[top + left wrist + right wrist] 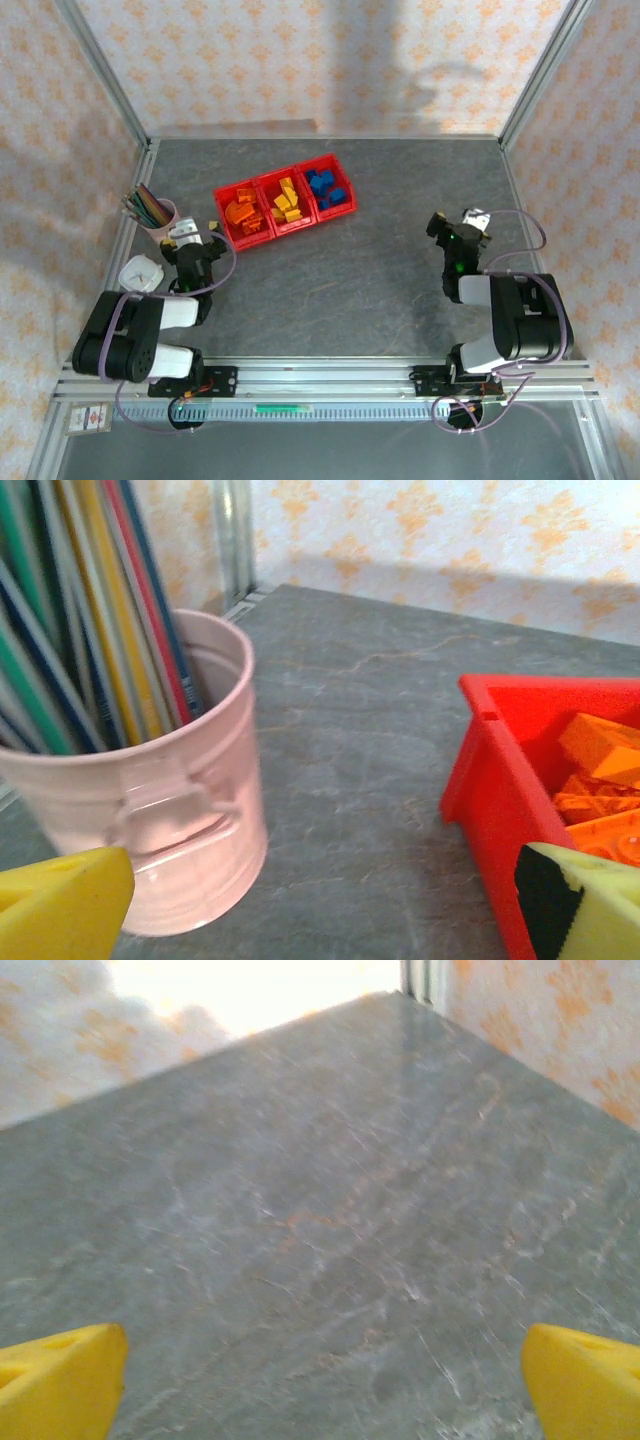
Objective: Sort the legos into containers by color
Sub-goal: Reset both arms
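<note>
Three joined red containers (262, 186) stand in a row at the back centre-left of the table. The left one holds orange legos (240, 214), the middle one yellow legos (287, 203), the right one blue legos (327, 188). In the left wrist view the corner of the left container (490, 780) shows orange legos (600, 750) inside. My left gripper (196, 240) is open and empty, low between the pink cup and the containers. On the right side of the table my right gripper (458, 228) hangs open over bare surface, its yellow fingertips (60, 1380) wide apart.
A pink cup of coloured pencils (153, 214) (150, 810) stands just left of my left gripper. A white round object (140, 274) lies near the left edge. Metal frame posts and patterned walls bound the grey table (360, 290).
</note>
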